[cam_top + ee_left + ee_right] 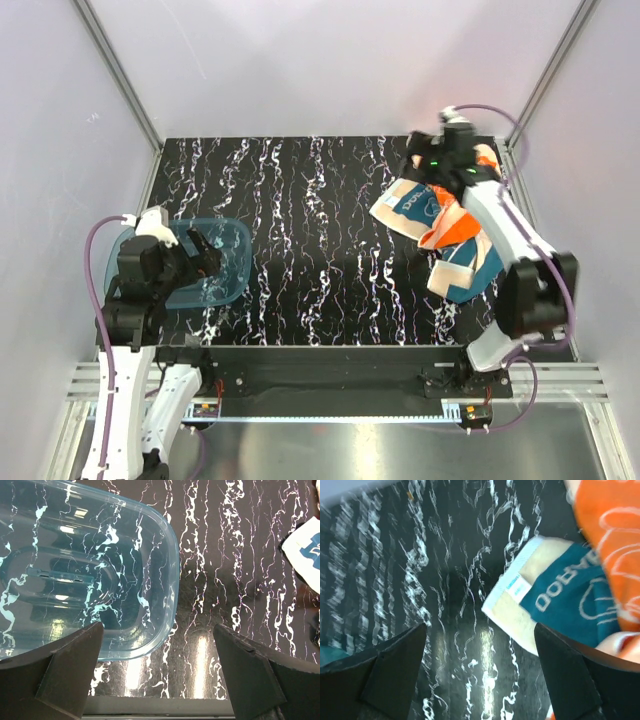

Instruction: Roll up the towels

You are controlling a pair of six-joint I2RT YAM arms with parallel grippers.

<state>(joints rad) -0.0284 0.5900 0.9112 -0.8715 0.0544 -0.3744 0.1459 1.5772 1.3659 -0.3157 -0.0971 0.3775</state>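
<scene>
Two towels lie in a crumpled heap at the right of the table. The teal-blue towel (410, 205) shows its cream reverse and white lettering, and the orange towel (458, 226) is draped across it. My right gripper (420, 168) hovers open over the heap's far left end. In the right wrist view the teal-blue towel (560, 597) has its cream corner just inside the right finger (570, 675), beside the orange towel (610, 525). The right gripper (480, 670) holds nothing. My left gripper (205, 255) stands open and empty at the left of the table.
A translucent blue plastic tray (232, 280) sits under my left gripper (157, 675), its rounded rim (172, 580) reaching between the fingers. A towel corner (307, 555) shows at the right edge of the left wrist view. Bare black marbled tabletop (320, 230) separates tray and towels.
</scene>
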